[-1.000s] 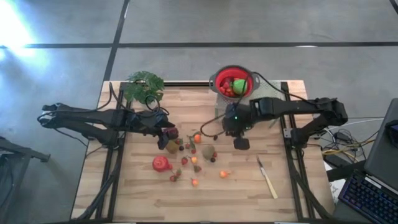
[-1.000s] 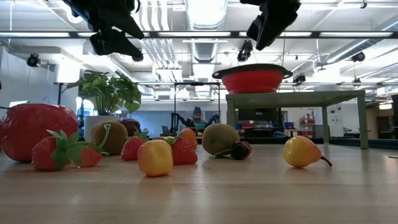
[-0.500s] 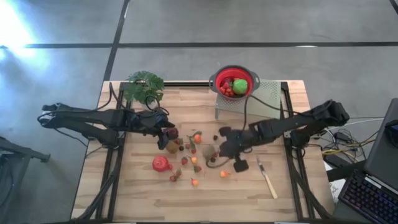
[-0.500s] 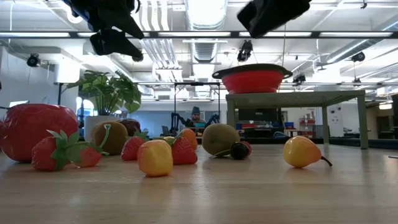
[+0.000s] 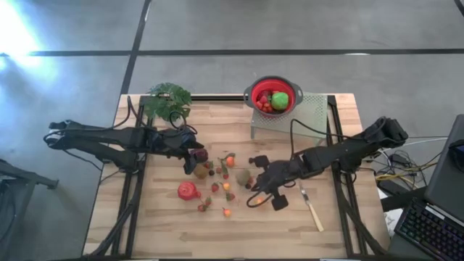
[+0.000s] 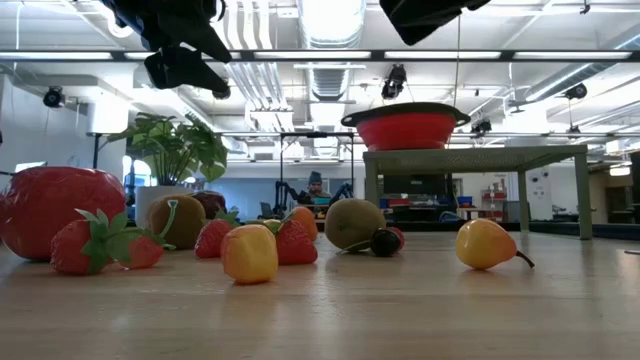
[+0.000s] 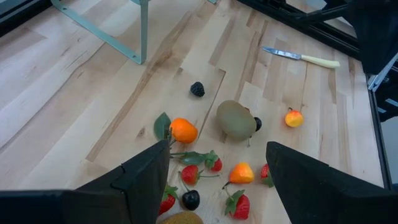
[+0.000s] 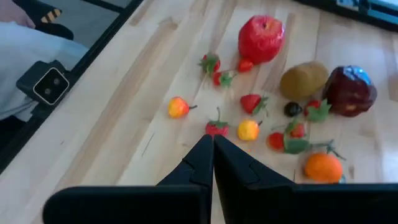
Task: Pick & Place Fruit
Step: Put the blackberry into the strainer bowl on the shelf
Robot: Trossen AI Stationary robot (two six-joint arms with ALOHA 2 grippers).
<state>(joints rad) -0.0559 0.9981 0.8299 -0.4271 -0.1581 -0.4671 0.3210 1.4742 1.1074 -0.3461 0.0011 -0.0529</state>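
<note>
Fruit, little red, orange and brown toy pieces (image 5: 221,181), lies mid-table, just left of the right gripper (image 5: 255,200), pinched shut and empty, while the left gripper (image 5: 194,154) hangs open over their left end.

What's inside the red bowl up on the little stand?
The red bowl holds a green fruit and some small red fruits. Anything beneath them is covered.

Premises: robotics laboratory or open-plan workshop. Evidence: exposed ceiling ducting (image 6: 330,75) and strip lights (image 6: 560,55), polished concrete floor (image 5: 304,25), wooden worktop (image 5: 167,225) on a black frame, and a laptop keyboard (image 5: 428,230) alongside.
</note>
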